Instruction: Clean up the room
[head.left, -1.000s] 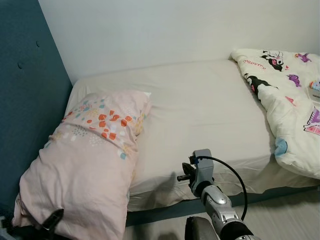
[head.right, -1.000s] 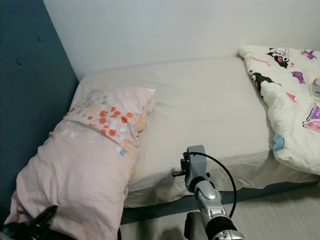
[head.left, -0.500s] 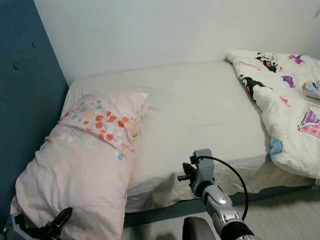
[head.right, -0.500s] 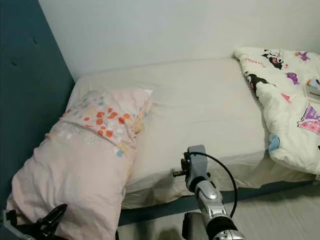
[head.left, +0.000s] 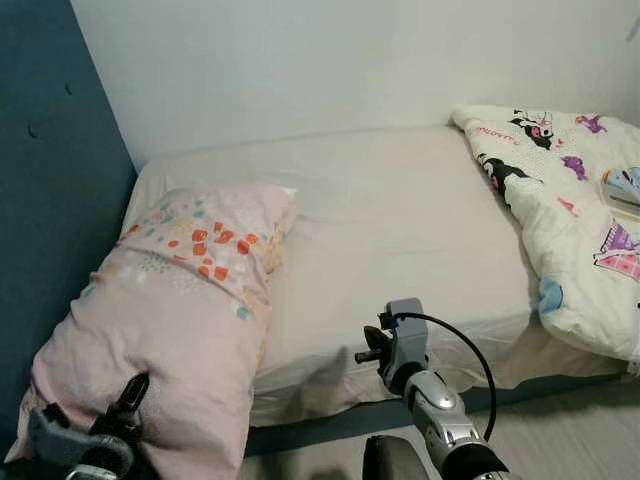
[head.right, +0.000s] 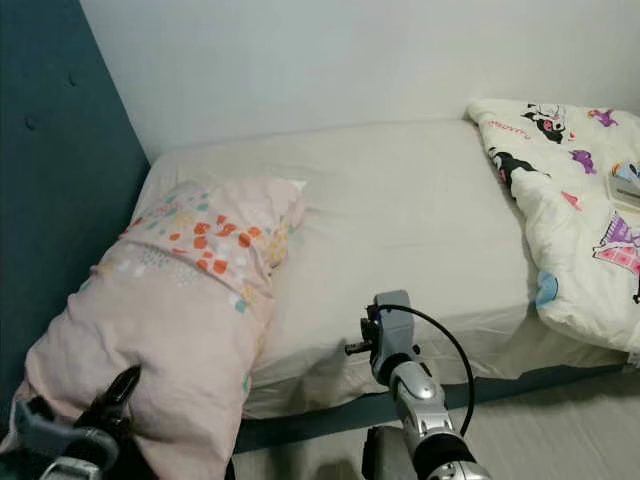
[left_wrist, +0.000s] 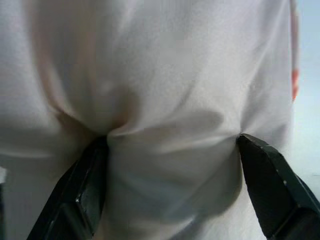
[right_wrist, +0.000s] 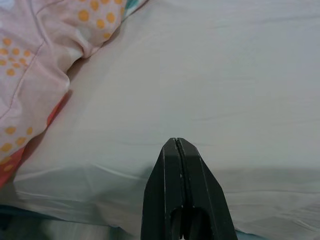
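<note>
A bed (head.left: 400, 215) with a plain cream sheet sits against a pale wall (head.left: 330, 60). On the left is a dark blue padded headboard (head.left: 50, 200).

A big pink pillow (head.left: 170, 330) lies at the left end of the bed, next to the headboard. Its far part has orange, yellow and blue spots. Its near end hangs over the near edge of the bed.

The left gripper (left_wrist: 170, 145) is at the near end of the pillow, low on the left. Its two black fingers (left_wrist: 85, 190) are spread wide and press into the soft pink cloth, one on each side of a bunched fold. They have not closed on the pillow. In the head views, one black finger pokes up against the pillow's near end.

The right gripper (right_wrist: 182, 150) is held out in front of the robot, near the middle of the bed's near edge. Its fingers are closed tight together with nothing between them. It points at the bare sheet and does not touch it. A black cable loops from the right arm (head.left: 430, 400).

On the right end of the bed is a puffy white blanket (head.left: 570, 220) with cartoon pictures in black, purple and pink. It is well apart from the pillow. It hangs a bit over the near edge of the bed.

A strip of pale floor (head.left: 570, 440) shows near the bed on the right.
</note>
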